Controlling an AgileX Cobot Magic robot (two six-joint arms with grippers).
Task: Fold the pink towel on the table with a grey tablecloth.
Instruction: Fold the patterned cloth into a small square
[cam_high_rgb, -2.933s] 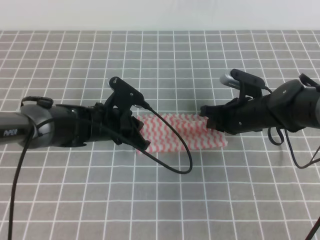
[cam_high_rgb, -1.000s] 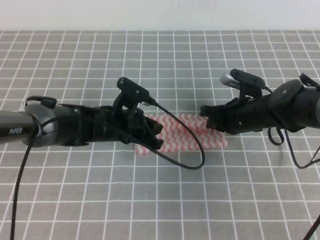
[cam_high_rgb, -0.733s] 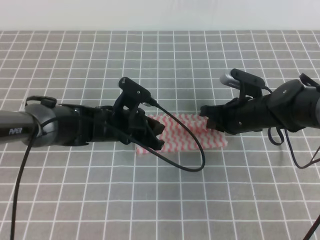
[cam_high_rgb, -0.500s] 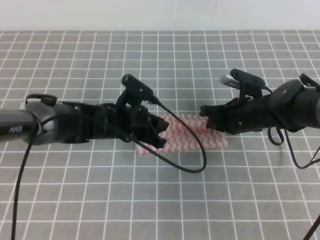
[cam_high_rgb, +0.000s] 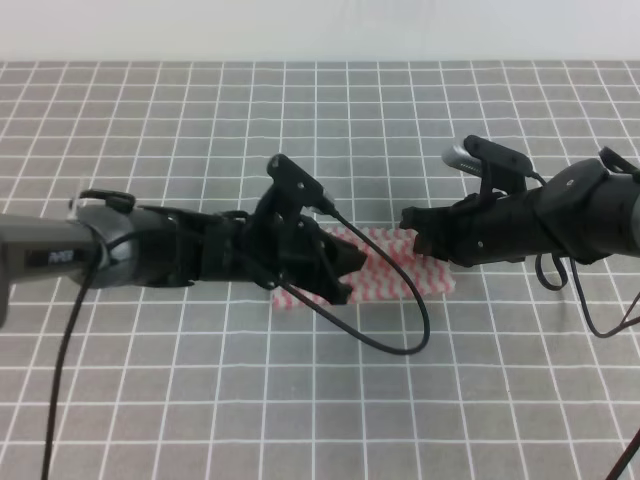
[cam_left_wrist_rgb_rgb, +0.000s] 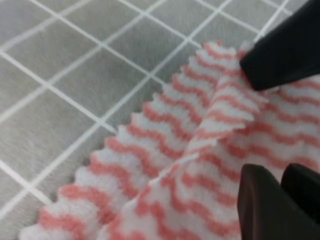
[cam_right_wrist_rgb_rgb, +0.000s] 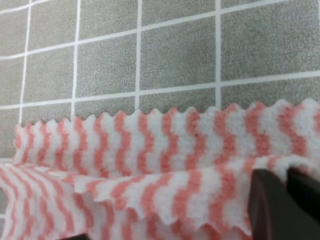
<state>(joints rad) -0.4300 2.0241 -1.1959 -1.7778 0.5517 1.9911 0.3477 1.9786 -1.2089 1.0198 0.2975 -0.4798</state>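
Pink-and-white, the single towel (cam_high_rgb: 400, 272) lies mid-frame in the high view on the grey bench (cam_high_rgb: 320, 400), already a narrow band; the left gripper (cam_high_rgb: 340, 275) has moved rightward over it, the right gripper (cam_high_rgb: 412, 230) sits at the right end. Left wrist view: fingers (cam_left_wrist_rgb_rgb: 272, 205) resting on the towel beside a raised flap (cam_left_wrist_rgb_rgb: 220, 115). Right wrist view: fingers (cam_right_wrist_rgb_rgb: 280, 205) pinch a doubled edge (cam_right_wrist_rgb_rgb: 165, 187). Two grippers, one towel.

The table (cam_high_rgb: 150, 400) is covered by a grey tablecloth printed with thin white grid lines. Near its middle, the pink towel (cam_high_rgb: 395, 275) is laid directly on it, partly folded over itself.
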